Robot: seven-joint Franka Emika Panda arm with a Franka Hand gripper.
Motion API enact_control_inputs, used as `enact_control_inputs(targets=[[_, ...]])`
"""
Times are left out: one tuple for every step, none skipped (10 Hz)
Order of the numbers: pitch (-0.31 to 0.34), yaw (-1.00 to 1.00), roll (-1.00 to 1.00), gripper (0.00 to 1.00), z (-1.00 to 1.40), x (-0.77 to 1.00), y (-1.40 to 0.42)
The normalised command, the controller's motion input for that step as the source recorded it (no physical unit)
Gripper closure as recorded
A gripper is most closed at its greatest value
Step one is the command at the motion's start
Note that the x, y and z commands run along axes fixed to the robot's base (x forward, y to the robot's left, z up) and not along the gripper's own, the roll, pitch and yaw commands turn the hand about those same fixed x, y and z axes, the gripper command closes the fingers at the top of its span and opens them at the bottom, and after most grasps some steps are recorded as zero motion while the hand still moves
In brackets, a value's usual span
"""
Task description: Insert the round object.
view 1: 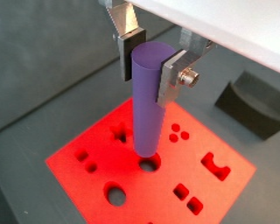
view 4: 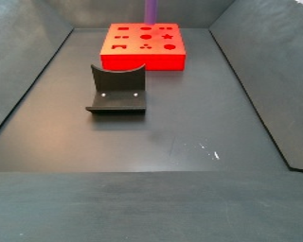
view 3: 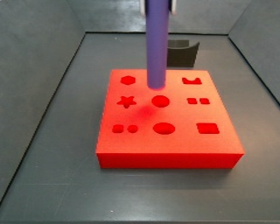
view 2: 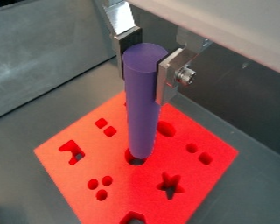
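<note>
The round object, a long purple peg (view 1: 145, 105), stands upright between my gripper's (view 1: 154, 61) silver fingers, which are shut on its upper end. It shows the same way in both wrist views (view 2: 143, 96). Its lower end hangs above a round hole (view 1: 149, 163) in the red block (view 1: 101, 153). In a side view the peg (view 3: 157, 44) hangs above the red block (view 3: 166, 144), and the gripper is cut off above. In a side view only the peg's foot (view 4: 151, 9) shows above the red block (view 4: 144, 59).
The red block has several other cut-outs: a star (view 3: 127, 101), round holes (view 3: 164, 129), squares (view 3: 208, 129). The dark fixture with a curved notch (view 4: 117, 90) stands on the grey floor beside the block, also seen in a side view (view 3: 182, 52). Sloping grey walls (view 4: 27, 85) enclose the floor.
</note>
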Motion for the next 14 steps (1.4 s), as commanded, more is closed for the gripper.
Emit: enact_control_inputs(targets=[[0.067,-0.08,0.28,1.0,-0.4,0.46,-0.01],[0.051,-0.03,0.24,1.0,-0.37,0.28,0.0],[0.064,-0.01,0.24,1.0,-0.29,0.38,-0.03],[0.081,0.0,0.24,1.0,-0.23,0.44,-0.09],[0.059,-0.07,0.16,1.0,-0.22,0.28,-0.12],[0.04,-0.15,0.11,1.0,-0.17,0.1,-0.12],[0.001,-0.23,0.08,1.0,-0.17,0.0,-0.03],[0.0,-0.29,0.03,1.0,-0.18,-0.16,0.0],[0.0,-0.34,0.03,1.0,-0.2,-0.3,0.02],[0.0,-0.35,0.0,1.0,-0.19,-0.37,0.06],[0.0,-0.29,0.0,1.0,-0.13,-0.22,0.0],[0.0,-0.1,0.0,1.0,-0.11,0.0,-0.06],[0.0,0.0,0.0,1.0,-0.19,0.06,-0.08],[0.0,0.0,0.0,1.0,-0.33,0.08,-0.04]])
